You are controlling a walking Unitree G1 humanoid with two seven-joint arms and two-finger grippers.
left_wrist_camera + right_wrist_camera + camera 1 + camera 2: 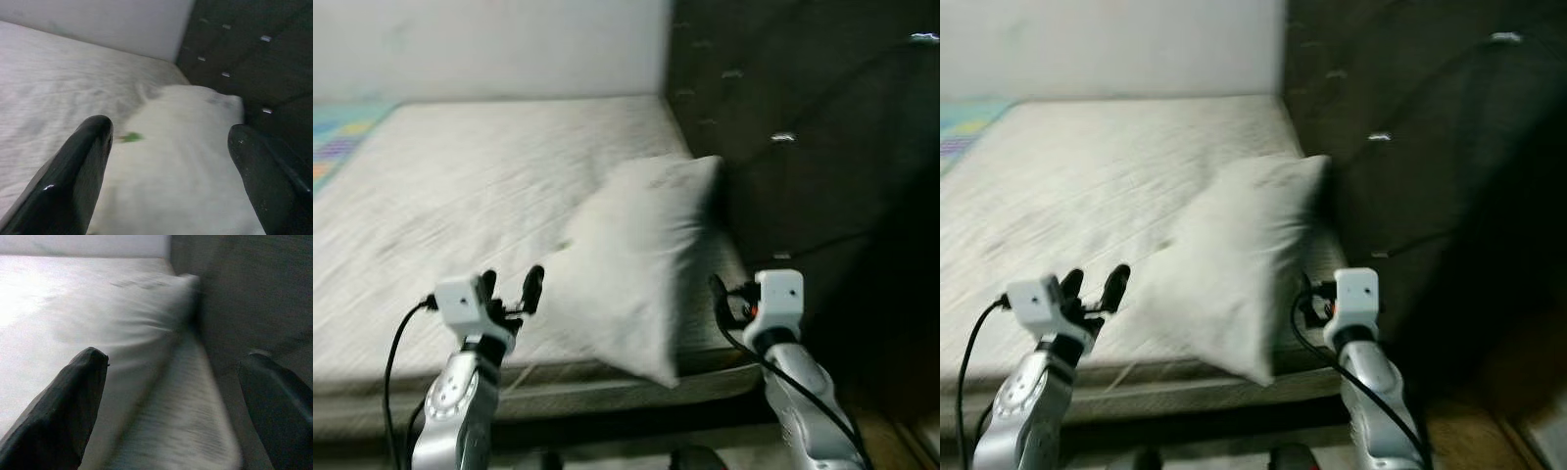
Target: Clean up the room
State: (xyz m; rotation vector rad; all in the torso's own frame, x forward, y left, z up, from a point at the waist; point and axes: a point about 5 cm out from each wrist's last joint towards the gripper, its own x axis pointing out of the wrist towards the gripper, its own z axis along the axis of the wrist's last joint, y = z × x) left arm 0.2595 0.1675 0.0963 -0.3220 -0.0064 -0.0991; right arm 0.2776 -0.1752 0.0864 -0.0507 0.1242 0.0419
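frames are motion-blurred, details soft. landmark: the white pillow point(641, 264).

nearest: left gripper point(509, 291) raised over the near edge of the mattress point(460, 196), just beside the pillow's near-left corner, not touching it. fingers point(73, 171) spread wide, holding nothing; the left wrist view looks between them across the pillow toward the wall. black cable point(396, 362) loops off the left wrist beside the silver arm.

right gripper point(724, 299) on the other side of the pillow, just beside its near-right edge, over the strip of mattress between pillow and headboard. fingers point(63, 406) also spread, nothing held. contact with the pillow can't be confirmed from the head views. another black cable runs down the right arm.

pillow lies on the mattress at its right side, tilted, one long edge close against the dark headboard point(803, 127); its near corner hangs past the mattress front edge. a small green speck point(129, 137) sits on or at the pillow's left edge, too blurred to identify.

beside the pillow on the left: bare light-grey mattress, wrinkled.

right of the pillow: dark padded headboard with tufted buttons catching light, blocks that side.

far: pale wall point(489, 44) behind the mattress. far left of the pillow, a strip of coloured patterned cloth point(337, 137) at the mattress edge.
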